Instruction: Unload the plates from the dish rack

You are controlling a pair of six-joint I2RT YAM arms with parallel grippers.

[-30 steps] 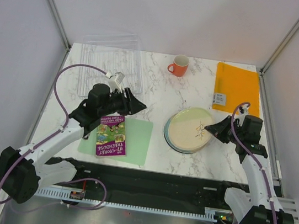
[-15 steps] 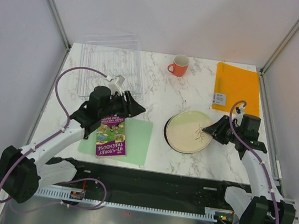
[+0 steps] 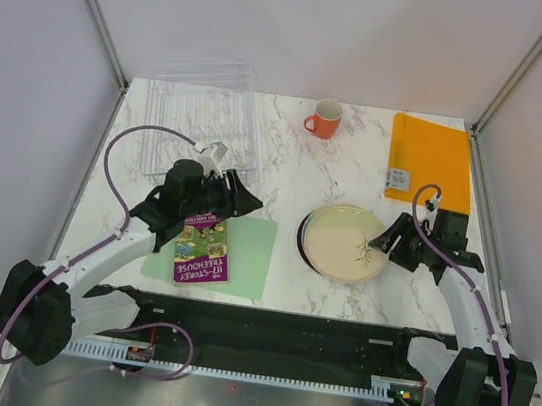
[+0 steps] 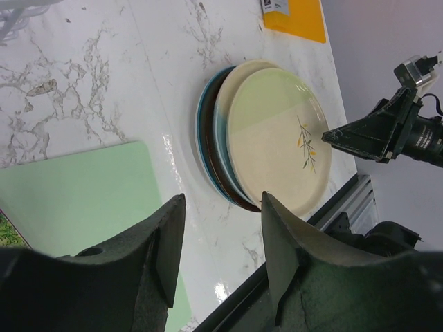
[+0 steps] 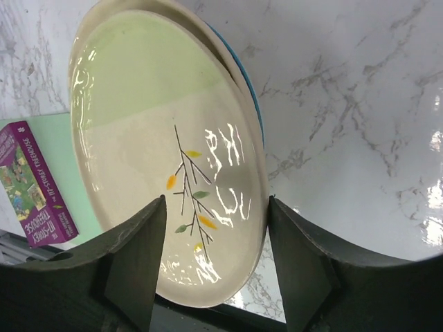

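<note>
The plates lie in one stack [image 3: 344, 242] right of centre on the marble table. On top is the pale yellow-green plate with a sprig [image 5: 159, 138]; under it show a blue rim [image 5: 250, 93] and a dark-red rim [image 4: 216, 169]. My right gripper [image 3: 384, 244] is at the stack's right edge. It stands open [image 5: 217, 207], its jaws either side of the top plate's rim without clamping it. My left gripper [image 3: 248, 193] hovers open [image 4: 221, 202] over the table left of the stack, nothing in it. The clear dish rack [image 3: 203, 113] at the back left holds nothing that I can see.
An orange mug [image 3: 323, 120] stands at the back centre. An orange sheet [image 3: 430, 160] with a small card [image 3: 399, 179] lies at the back right. A light green mat [image 3: 249, 250] with a purple book [image 3: 201, 247] on it lies under the left arm.
My right gripper has opened and let go of the yellow-green plate. The plate now lies flat on the stack, and the gripper has come down a little. The left arm has hardly moved.
</note>
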